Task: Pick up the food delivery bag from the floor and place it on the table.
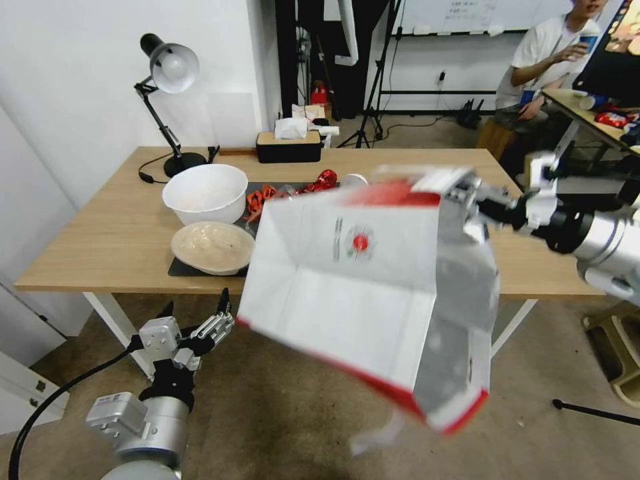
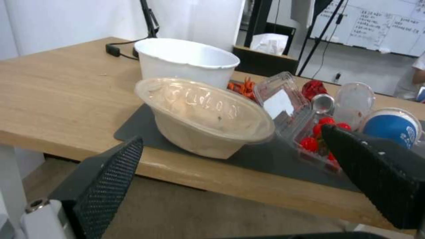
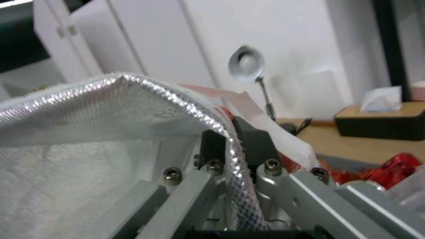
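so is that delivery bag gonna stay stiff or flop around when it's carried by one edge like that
Likely floppy: the food delivery bag hangs tilted from the right gripper, which pinches only its foil-lined rim, and that rim curves over the fingers. It probably swings easily, since its base hangs free above the floor. It seems light for its size, as one edge grip holds it up.

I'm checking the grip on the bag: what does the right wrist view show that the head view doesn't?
Right wrist view alone: the right pincer clamped across the food delivery bag rim, foil lining between its fingers. Head view alone: the whole bag hanging tilted off the floor before the table, and the left pincer open, low beside it. Both: the desk lamp and tissue box.
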Tool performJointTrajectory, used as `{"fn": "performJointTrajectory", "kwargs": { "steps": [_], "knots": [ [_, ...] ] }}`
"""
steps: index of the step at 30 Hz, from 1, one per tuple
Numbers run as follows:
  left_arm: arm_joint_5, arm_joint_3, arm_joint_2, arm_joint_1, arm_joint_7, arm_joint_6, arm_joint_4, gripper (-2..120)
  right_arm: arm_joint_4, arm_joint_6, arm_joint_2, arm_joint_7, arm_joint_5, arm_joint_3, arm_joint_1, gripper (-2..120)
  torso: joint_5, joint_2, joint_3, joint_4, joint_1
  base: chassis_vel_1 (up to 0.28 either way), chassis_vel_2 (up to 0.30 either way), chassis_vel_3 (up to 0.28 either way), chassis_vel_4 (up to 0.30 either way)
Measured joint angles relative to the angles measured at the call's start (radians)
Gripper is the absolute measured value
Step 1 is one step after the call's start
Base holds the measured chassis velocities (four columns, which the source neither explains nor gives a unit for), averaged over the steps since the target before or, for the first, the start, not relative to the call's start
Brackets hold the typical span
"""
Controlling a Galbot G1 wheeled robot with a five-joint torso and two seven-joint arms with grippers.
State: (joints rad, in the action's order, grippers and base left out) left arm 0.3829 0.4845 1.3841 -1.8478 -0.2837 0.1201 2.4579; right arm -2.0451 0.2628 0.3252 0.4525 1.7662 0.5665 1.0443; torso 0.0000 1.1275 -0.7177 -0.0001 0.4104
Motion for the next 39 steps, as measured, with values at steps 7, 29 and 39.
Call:
{"fn": "performJointTrajectory", "kwargs": {
  "steps": [7,29,39],
  "knots": [
    [-0.005,-0.001,0.002,0.0,-0.001,-0.004,-0.001,100,-0.011,-0.021,0.031,-0.306,0.098,-0.027,-0.101,0,0.0,0.0,0.0,0.0,0.0,0.0,0.0,0.0,0.0],
    [-0.02,-0.002,0.005,-0.009,-0.002,-0.012,-0.006,100,0.01,-0.045,0.184,-0.963,0.25,-0.04,-0.301,0,0.0,-0.001,0.001,0.0,0.0,0.0,0.0,0.0,0.0],
    [-0.029,-0.007,0.009,-0.009,-0.002,-0.013,-0.006,100,0.016,-0.053,0.213,-1.193,0.258,-0.036,-0.305,0,-0.0001,-0.001,0.001,0.0,-0.001,0.0,0.0,0.0,0.0]
  ]
}}
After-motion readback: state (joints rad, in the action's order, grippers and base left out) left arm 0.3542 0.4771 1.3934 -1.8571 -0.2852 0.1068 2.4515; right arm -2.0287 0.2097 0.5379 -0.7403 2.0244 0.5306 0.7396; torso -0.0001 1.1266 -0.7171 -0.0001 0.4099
